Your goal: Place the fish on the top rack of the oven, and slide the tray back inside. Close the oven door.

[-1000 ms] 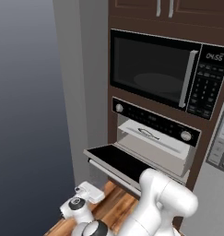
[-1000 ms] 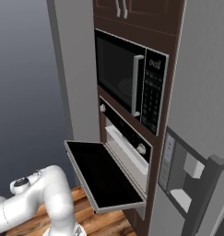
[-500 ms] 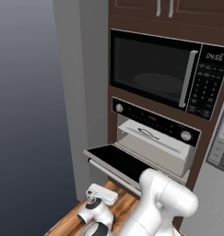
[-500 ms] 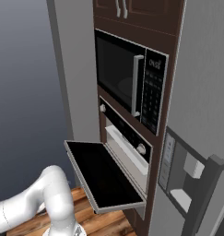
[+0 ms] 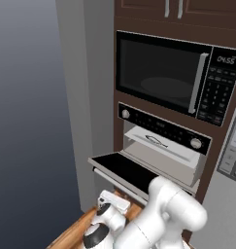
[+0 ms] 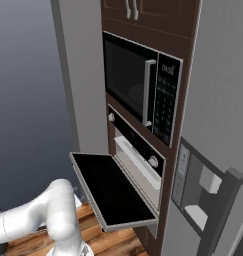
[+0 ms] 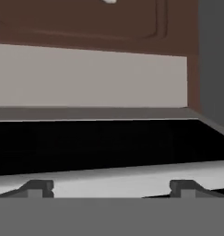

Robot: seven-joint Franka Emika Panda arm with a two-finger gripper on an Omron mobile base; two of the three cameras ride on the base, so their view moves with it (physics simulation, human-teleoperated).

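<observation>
Oven door hangs open, flat, centre frame; fish on top rack, slid in. Our gripper, tips wide apart, empty, sits below door; silver handle runs crosswise just ahead. We push up next.

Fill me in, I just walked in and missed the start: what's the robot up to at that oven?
The white arm is working low in front of the built-in oven, below its dropped door. The oven door hangs open and flat, and the pale tray with a fish on it sits inside the cavity. The pincer is open and empty, pointed at the underside of the open door. So the fish looks placed; the door is not yet closed.
</observation>
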